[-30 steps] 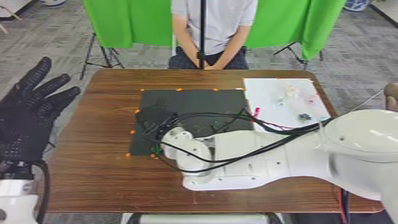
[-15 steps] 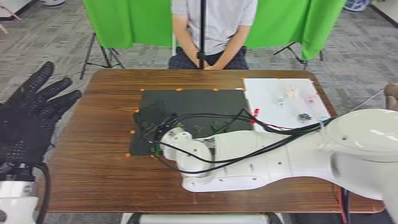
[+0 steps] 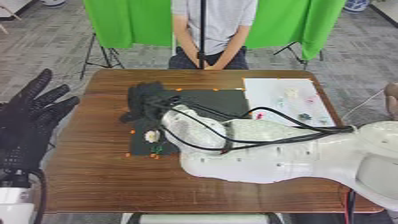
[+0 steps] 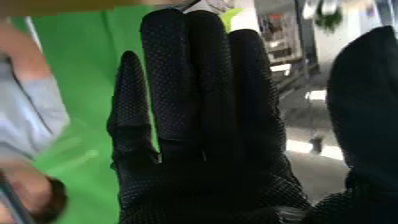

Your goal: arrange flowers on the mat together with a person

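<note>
In the head view my right hand point(image 3: 151, 102) is over the far left corner of the dark mat point(image 3: 200, 100), its thumb side out over the wood. The right wrist view has the same hand point(image 4: 200, 135) with straight fingers and the thumb held apart, nothing in its grasp. A white flower point(image 3: 151, 136) with a green stem lies near the dark mat's left edge, nearer the robot than that hand. My left hand point(image 3: 31, 117) is raised at the left side, fingers spread. The right forearm hides much of the dark mat's near right part.
A white sheet point(image 3: 266, 90) on the right bears a pale flower point(image 3: 291, 92), a pink one point(image 3: 311, 99), a dark green piece point(image 3: 305, 117) and a red item point(image 3: 259, 116). The right arm and its cables cross the table from the right.
My right hand has risen over the mat's far left corner, uncovering the white flower. The left hand has lowered slightly.
</note>
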Tool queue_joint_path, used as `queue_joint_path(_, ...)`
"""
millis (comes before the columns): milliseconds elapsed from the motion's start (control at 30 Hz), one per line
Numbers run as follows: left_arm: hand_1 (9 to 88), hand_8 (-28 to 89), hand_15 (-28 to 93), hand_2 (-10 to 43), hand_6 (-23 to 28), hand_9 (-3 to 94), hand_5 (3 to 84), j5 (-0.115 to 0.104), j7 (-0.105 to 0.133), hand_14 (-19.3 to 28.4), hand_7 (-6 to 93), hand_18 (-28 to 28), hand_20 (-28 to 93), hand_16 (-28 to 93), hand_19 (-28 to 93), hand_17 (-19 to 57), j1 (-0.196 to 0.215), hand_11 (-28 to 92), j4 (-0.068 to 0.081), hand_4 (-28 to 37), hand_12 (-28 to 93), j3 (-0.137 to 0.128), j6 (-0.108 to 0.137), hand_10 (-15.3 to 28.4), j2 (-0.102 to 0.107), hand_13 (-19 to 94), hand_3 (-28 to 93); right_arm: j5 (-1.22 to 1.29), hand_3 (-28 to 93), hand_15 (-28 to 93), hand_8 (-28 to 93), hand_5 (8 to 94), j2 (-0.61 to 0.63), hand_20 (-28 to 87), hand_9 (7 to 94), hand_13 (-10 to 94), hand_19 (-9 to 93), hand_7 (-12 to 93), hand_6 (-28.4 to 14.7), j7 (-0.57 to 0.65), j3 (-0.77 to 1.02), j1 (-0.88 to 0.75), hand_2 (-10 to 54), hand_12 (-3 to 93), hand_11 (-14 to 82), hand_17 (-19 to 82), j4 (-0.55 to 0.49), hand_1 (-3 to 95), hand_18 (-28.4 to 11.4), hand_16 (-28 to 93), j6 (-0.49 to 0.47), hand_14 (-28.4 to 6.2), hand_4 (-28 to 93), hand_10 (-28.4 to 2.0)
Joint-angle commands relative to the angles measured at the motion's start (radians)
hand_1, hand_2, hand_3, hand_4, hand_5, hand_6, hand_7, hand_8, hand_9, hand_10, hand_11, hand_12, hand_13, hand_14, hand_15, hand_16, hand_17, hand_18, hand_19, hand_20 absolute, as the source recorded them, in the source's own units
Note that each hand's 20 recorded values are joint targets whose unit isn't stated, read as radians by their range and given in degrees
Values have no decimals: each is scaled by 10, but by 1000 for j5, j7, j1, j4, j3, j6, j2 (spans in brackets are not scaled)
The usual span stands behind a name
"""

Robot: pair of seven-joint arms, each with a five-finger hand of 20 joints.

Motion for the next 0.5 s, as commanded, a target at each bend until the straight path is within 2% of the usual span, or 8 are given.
queue_joint_path(33, 186, -83, 443, 69, 42, 303, 309, -32, 32, 225, 94, 183, 179, -58, 391, -91, 70, 166, 7, -282, 119, 2, 46, 148, -10, 213, 743, 137, 661, 503, -138, 645, 119, 142, 699, 622, 640, 162, 30, -91, 284, -226, -51, 155, 207, 183, -87, 288, -197, 148, -54, -123, -274, -122)
queue_joint_path(67, 185, -83, 443, 70, 42, 303, 310, -28, 25, 225, 94, 182, 179, -57, 390, -90, 70, 165, 8, -282, 119, 4, 45, 148, -15, 213, 744, 161, 662, 502, -137, 639, 134, 142, 691, 618, 638, 161, 27, -101, 330, -263, -42, 153, 202, 179, -101, 279, -199, 146, -60, -127, -273, -124)
queue_joint_path(100, 184, -83, 442, 70, 42, 303, 311, -34, 34, 225, 93, 182, 179, -56, 389, -91, 81, 164, 6, -283, 119, 7, 56, 147, -12, 213, 744, 176, 664, 500, -137, 633, 149, 142, 680, 608, 635, 158, 23, -107, 367, -292, -36, 152, 197, 174, -113, 273, -199, 144, -65, -133, -271, -128)
queue_joint_path(133, 183, -83, 441, 70, 42, 303, 312, -29, 16, 224, 93, 181, 178, -56, 387, -92, 77, 163, 5, -283, 119, 7, 52, 147, -24, 213, 743, 188, 664, 500, -136, 629, 166, 142, 673, 601, 633, 157, 21, -112, 407, -330, -31, 152, 194, 171, -127, 270, -199, 143, -60, -138, -271, -131)
queue_joint_path(233, 180, -82, 440, 70, 43, 301, 313, -35, 32, 223, 92, 180, 177, -55, 383, -92, 80, 161, 7, -283, 119, 13, 58, 146, -22, 212, 744, 317, 670, 496, -133, 608, 210, 139, 652, 579, 620, 154, 18, -158, 560, -444, -12, 149, 182, 161, -168, 251, -199, 133, -75, -147, -266, -139)
queue_joint_path(333, 179, -82, 439, 71, 42, 301, 314, -36, 32, 224, 91, 180, 175, -54, 378, -93, 93, 159, 6, -283, 119, 11, 54, 146, -31, 212, 743, 420, 679, 495, -132, 587, 246, 139, 632, 558, 610, 152, 13, -196, 692, -549, -5, 149, 178, 150, -201, 245, -198, 126, -69, -154, -266, -147)
queue_joint_path(433, 177, -82, 438, 70, 41, 301, 314, -48, 48, 223, 91, 179, 176, -53, 376, -93, 90, 157, 10, -283, 120, 21, 63, 146, -24, 212, 744, 546, 684, 495, -131, 574, 287, 138, 615, 538, 601, 150, 10, -241, 829, -662, 4, 147, 172, 141, -240, 238, -198, 122, -60, -163, -265, -152)
queue_joint_path(500, 176, -82, 438, 71, 41, 300, 314, -55, 60, 223, 90, 179, 176, -53, 376, -93, 105, 156, 8, -283, 120, 19, 67, 145, -15, 212, 743, 660, 689, 494, -131, 564, 312, 137, 602, 525, 594, 147, 8, -290, 925, -743, 6, 146, 170, 133, -264, 236, -196, 119, -87, -163, -264, -153)
